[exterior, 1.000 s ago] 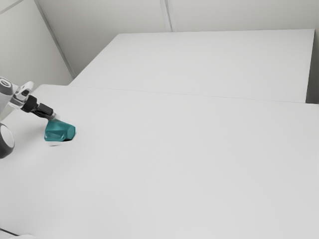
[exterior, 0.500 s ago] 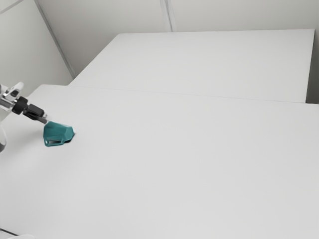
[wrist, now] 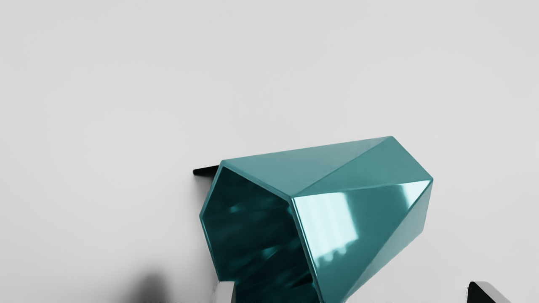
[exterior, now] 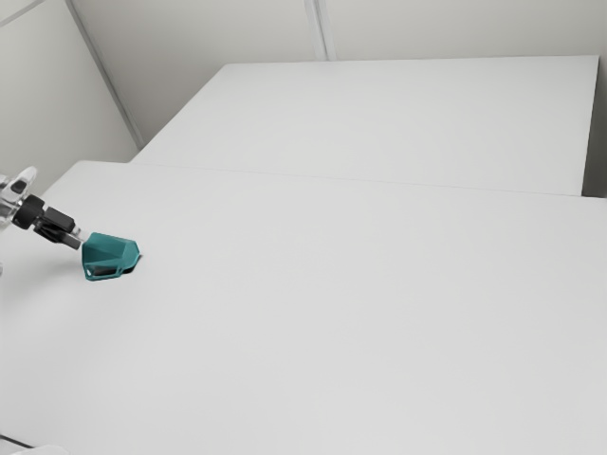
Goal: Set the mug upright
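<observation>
The faceted teal mug (exterior: pixel 110 254) lay on its side, nearest the worktop's (exterior: pixel 332 313) left corner in the exterior view, beside the gripper (exterior: pixel 81 239). In the wrist view the gripper stood wide, one finger (wrist: pixel 226 293) by the rim (wrist: pixel 305 244); centring before closing looked wise.

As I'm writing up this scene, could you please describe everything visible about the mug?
The mug is teal and glossy, with flat triangular facets and an angular open mouth. It lies on its side on the white table. One of the open jaws overlaps its rim in the wrist view; contact is unclear.
</observation>
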Tool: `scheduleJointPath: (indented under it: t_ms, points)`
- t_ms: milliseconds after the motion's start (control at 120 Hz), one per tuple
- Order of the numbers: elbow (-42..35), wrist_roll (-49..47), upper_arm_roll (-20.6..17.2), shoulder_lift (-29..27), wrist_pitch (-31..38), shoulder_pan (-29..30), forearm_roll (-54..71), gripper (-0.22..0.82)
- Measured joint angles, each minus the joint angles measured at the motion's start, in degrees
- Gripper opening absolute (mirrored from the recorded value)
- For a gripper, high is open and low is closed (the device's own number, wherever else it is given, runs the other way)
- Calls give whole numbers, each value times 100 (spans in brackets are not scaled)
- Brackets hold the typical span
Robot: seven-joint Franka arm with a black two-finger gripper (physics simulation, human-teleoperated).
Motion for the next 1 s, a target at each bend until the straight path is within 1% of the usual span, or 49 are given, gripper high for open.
scheduleJointPath:
  t_ms: [300, 633, 783, 1000]
  points:
    - [-194, -142, 0, 0, -154, 24, -215, 60]
    - [-486, -275, 16, 0, -314, 87, -740, 60]
    - [-610, -315, 115, 3, -399, 113, -1004, 60]
    - [-741, -359, 131, 3, -467, 132, -1270, 61]
